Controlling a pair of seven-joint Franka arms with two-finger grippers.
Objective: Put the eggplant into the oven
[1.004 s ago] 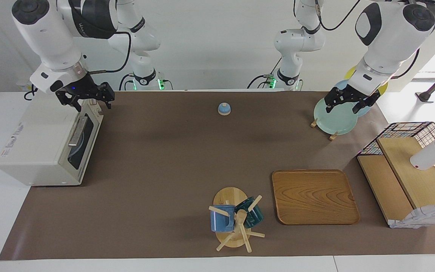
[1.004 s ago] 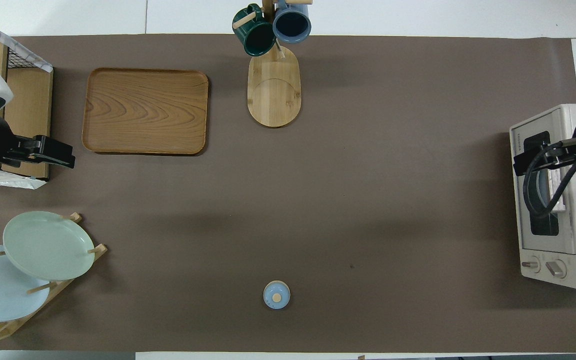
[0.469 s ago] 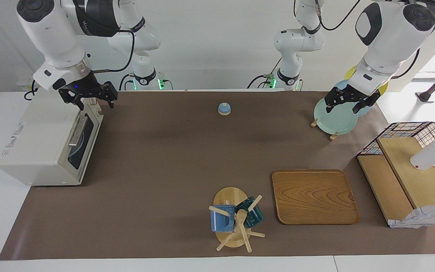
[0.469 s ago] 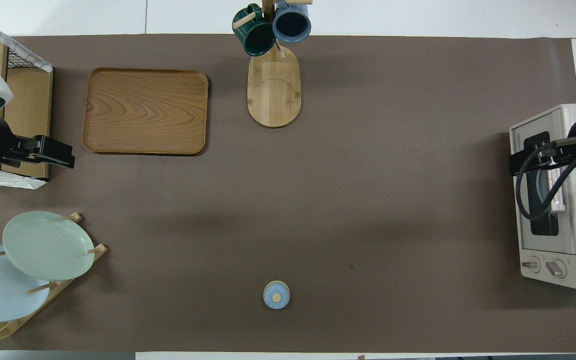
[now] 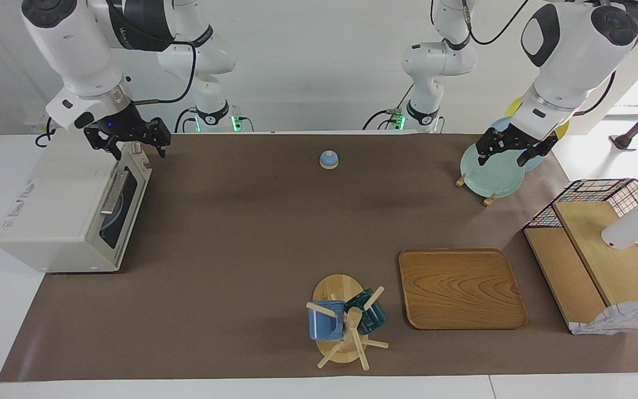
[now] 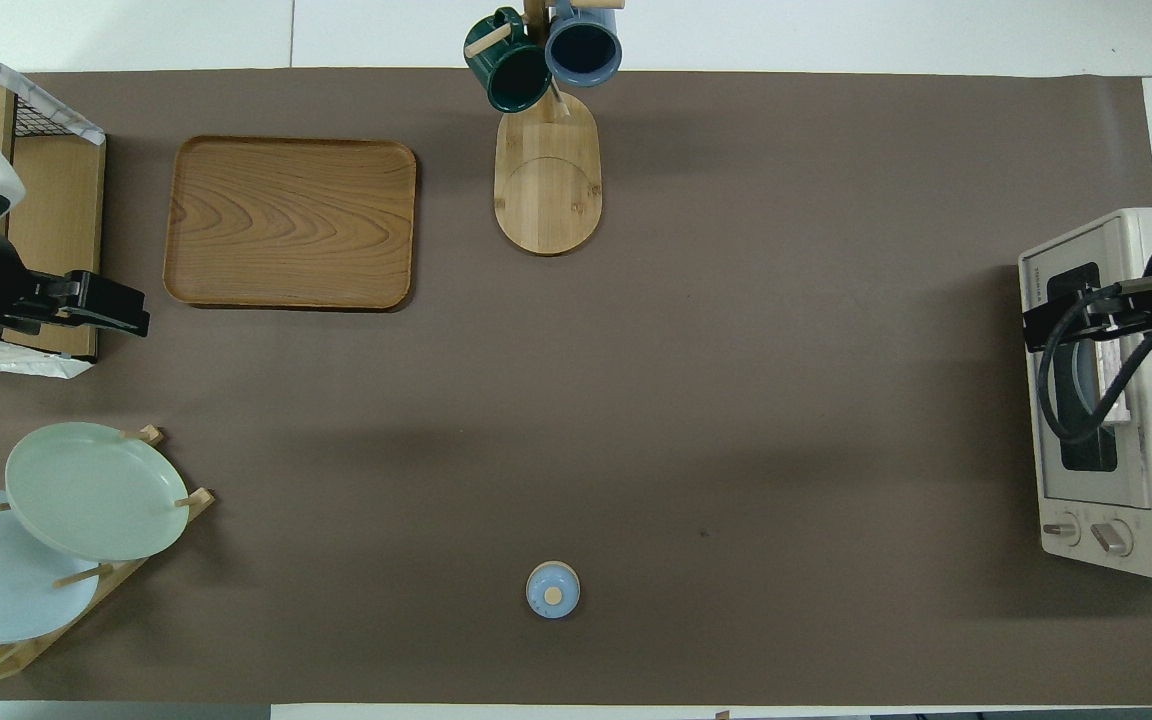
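Since the earlier frame the right gripper (image 5: 135, 149) has lifted a little and drifted slightly. The left gripper (image 5: 502, 160) has not moved.

The right gripper hangs over the top edge of the oven (image 5: 58, 205), on the door side. Its fingers are apart and hold nothing. Just below it lie the door (image 5: 122, 202) and the bar handle (image 5: 113, 191). The door looks shut.

The left gripper waits by the wooden shelf at the left arm's end of the table, fingers likewise apart and empty.

The eggplant shows in neither view. It is not on the mat (image 5: 252, 233), on the tray (image 5: 460, 288) or in either gripper. Through the dark glass only a bluish shape can be made out, so whether the eggplant lies inside cannot be told.

The step in hand is judged to be a move clear of the closed oven. Done well, it means rising straight up before swinging away. The spread fingers should stay off the handle. The arm's cable (image 6: 1066, 400), which loops over the door in the overhead view, should stay free of it.

The oven is a boxy cream-white unit with a dark glass door and two knobs (image 6: 1086, 532) at the end nearer the robots. It stands at the right arm's end of the table with its door facing the mat.
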